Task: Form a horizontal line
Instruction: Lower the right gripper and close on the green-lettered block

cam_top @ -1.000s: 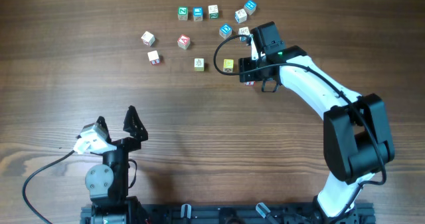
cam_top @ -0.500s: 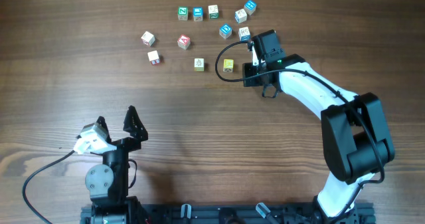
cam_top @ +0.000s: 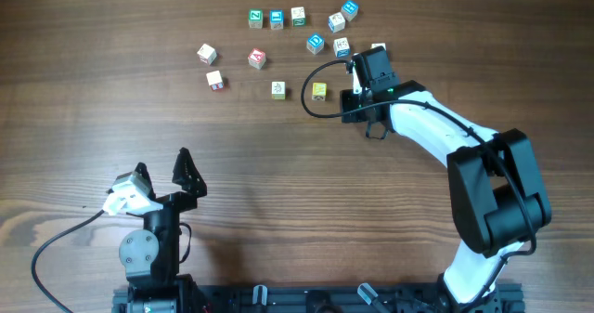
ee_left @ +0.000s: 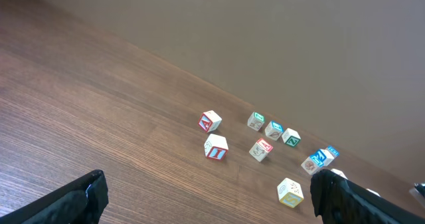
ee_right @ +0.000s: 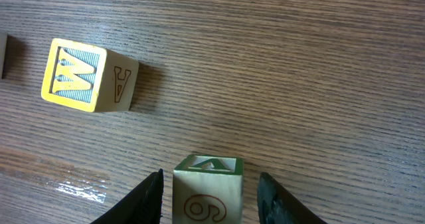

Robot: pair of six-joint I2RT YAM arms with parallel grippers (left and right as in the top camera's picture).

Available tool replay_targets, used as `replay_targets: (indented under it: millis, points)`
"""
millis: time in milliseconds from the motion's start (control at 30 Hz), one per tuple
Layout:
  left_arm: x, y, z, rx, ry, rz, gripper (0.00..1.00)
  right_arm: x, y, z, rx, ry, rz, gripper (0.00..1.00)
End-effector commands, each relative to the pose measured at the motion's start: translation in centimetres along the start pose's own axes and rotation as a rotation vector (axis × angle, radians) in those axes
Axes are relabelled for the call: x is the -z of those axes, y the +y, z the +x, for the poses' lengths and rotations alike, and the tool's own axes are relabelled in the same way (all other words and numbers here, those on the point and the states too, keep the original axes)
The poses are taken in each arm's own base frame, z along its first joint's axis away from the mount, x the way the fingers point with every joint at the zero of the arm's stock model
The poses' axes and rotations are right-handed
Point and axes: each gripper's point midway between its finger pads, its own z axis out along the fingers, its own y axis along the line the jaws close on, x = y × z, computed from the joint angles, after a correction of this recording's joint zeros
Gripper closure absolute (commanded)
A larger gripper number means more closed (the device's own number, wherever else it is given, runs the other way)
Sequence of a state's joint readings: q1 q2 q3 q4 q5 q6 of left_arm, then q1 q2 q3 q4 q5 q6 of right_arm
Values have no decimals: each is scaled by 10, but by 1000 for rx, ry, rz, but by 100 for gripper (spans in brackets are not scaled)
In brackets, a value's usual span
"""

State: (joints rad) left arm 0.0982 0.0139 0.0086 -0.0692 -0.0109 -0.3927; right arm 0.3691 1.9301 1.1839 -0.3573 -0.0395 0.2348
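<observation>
My right gripper (ee_right: 211, 201) straddles the lettered cube (ee_right: 207, 164), fingers parted with a sliver of gap on each side, gripping nothing. If 1 finger lands first, I judge the cube could twist or skid. Just beyond sits the yellow cube (ee_right: 89, 76), which starts the horizontal line (cam_top: 318, 91) with the cream cube (cam_top: 277, 88). The left gripper (cam_top: 162, 162) rests spread wide by the base. The right arm reaches far, wrist pitched down.

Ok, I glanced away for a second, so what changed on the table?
The right pincer shifted slightly toward the robot's side of the table, uncovering a white cube beyond its wrist. Its jaws flank a green-topped cube, not yet touching. Nothing was gripped or released. The left pincer and the yellow cube stayed put.
</observation>
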Motion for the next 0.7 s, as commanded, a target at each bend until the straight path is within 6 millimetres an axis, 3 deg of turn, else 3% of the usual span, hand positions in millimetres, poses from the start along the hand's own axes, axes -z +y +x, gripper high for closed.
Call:
replay_targets:
  millis: [0,167,267,533,667]
  points:
    - [0,2,0,-23,-2,-8,0,-5,-3,4,2,8,22,56]
    - [0,2,0,-22,-2,-8,0,-5,-3,4,2,8,23,63]
    - [0,2,0,-23,-2,-8,0,-5,-3,4,2,7,22,58]
    - [0,2,0,-23,-2,-8,0,-5,-4,4,3,7,27,74]
    - [0,2,0,-22,-2,-8,0,-5,-5,4,2,7,30,64]
